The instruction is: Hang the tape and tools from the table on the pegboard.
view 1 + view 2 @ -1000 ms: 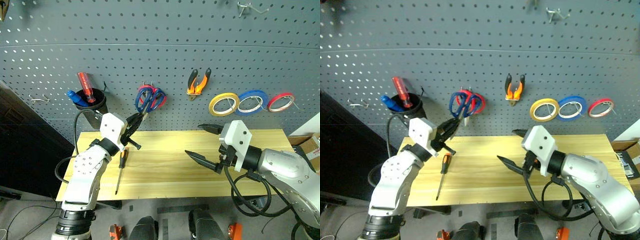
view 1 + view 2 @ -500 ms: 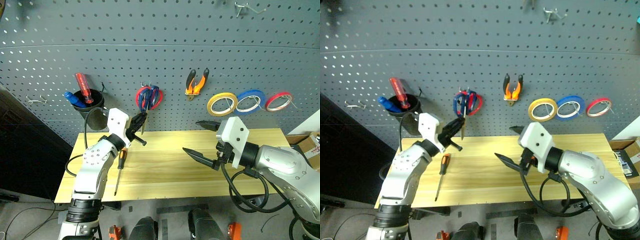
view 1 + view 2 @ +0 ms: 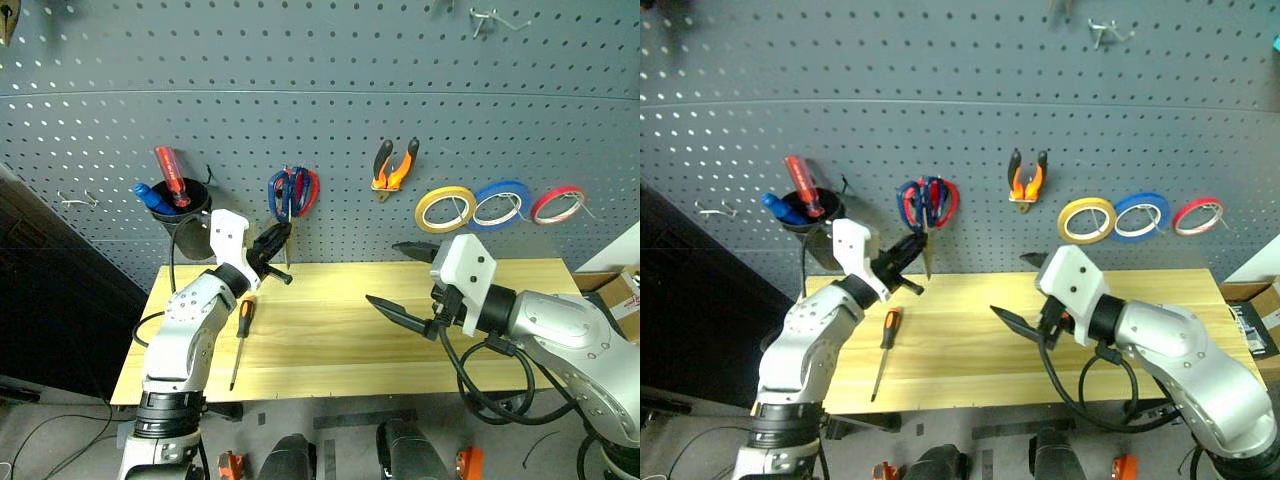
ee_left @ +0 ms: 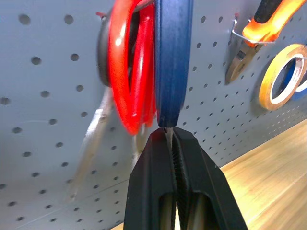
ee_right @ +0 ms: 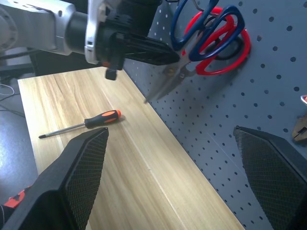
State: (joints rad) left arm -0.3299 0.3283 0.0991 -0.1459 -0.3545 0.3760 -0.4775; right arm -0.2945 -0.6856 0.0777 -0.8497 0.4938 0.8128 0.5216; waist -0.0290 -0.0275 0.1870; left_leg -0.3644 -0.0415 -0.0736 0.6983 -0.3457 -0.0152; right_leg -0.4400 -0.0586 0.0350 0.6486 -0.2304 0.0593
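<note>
The pegboard (image 3: 320, 100) already carries the yellow tape (image 3: 447, 208) and the orange-and-black pliers (image 3: 395, 166). Below it, the pale worktop (image 3: 340, 330) holds only the slim screwdriver (image 3: 240, 340). The right pincer (image 3: 408, 278) hangs released over the wood. The left pincer (image 3: 910, 258) is clenched on the blades of the blue-looped scissors (image 3: 285, 190), whose loops sit at a hook beside the red-looped scissors (image 4: 127, 72). If the blue loops are not fully seated, letting go could drop them or unhook the red pair.

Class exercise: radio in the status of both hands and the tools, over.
Left hand shut on blue scissors at the pegboard. Right hand open, empty. Screwdriver lying on the table. Red scissors share that hook.
</note>
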